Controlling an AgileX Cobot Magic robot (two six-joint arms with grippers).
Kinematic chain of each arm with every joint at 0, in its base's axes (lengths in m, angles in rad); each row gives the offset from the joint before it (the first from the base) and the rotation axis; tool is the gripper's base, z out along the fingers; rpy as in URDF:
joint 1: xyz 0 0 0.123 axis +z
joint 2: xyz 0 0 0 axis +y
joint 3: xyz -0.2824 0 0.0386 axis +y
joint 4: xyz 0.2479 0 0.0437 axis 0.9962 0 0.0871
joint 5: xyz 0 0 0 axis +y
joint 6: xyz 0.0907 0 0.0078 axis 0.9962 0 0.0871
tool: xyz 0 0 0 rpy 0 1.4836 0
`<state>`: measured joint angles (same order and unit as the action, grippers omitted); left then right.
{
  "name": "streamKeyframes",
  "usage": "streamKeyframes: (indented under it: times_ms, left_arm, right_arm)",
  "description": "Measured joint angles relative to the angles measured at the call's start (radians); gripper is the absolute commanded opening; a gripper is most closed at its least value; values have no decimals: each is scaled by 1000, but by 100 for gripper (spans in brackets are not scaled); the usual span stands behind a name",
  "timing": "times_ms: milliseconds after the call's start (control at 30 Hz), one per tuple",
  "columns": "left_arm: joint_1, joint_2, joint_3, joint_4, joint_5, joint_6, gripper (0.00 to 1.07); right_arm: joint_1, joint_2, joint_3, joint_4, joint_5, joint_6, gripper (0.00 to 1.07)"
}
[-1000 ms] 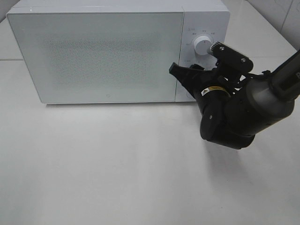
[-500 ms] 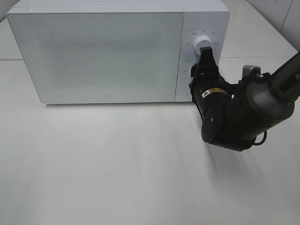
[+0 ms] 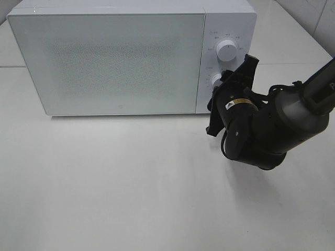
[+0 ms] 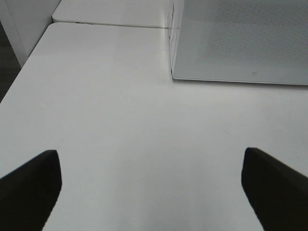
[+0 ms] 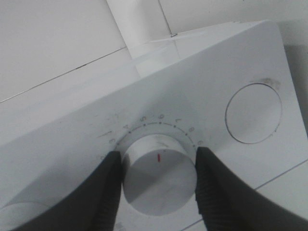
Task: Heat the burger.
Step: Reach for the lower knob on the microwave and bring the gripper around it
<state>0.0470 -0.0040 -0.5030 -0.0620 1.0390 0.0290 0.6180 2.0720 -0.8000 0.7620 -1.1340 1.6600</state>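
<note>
1. We find the burger in none of the three views. The microwave (image 3: 104,63) has its door (image 3: 107,57) shut, and the dotted pane shows nothing of the inside, so we cannot tell where the burger lies.
2. The microwave fills the upper part of the exterior frame, from the upper left to right of centre. It stands on a white table (image 3: 131,183).
3. Its control panel is at its right end, with an upper dial (image 3: 226,50) and a lower dial (image 5: 159,182).
4. The right gripper (image 5: 158,159) is clamped on the lower dial, with its black fingers (image 5: 108,192) pressed against opposite sides of it.
5. A short red line marks that dial's face. On the printed arc around it we read the digits 4, 5, 6 and 8.
6. A round button (image 5: 252,113) sits beside that dial and carries no writing.
7. The grey characters around the upper dial are too small for us to read. So is the print on the yellow label (image 3: 236,102) on the right arm.
8. The left gripper (image 4: 151,185) has its fingers wide apart and holds nothing. It is over bare table near a front corner of the microwave.
</note>
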Motion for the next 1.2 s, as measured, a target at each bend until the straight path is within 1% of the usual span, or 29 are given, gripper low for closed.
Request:
streamKeyframes:
  times_ms: [467, 933, 1033, 1100, 1133, 1167, 1200]
  left_arm:
    - [0, 0, 0, 0, 0, 0, 96]
    - [0, 0, 0, 0, 0, 0, 96]
    - [0, 0, 0, 0, 0, 0, 96]
    - [0, 0, 0, 0, 0, 0, 96]
    - [0, 0, 0, 0, 0, 0, 96]
    - [0, 0, 0, 0, 0, 0, 96]
    - [0, 0, 0, 0, 0, 0, 96]
  right_arm:
    - [0, 0, 0, -1, 0, 18, 0]
    - [0, 0, 0, 2, 0, 4, 6]
    - [0, 0, 0, 6, 0, -12, 9]
    - [0, 0, 0, 13, 0, -26, 14]
    - [0, 0, 0, 13, 0, -26, 14]
    - [0, 0, -1, 22, 0, -41, 18]
    - [0, 0, -1, 22, 0, -41, 18]
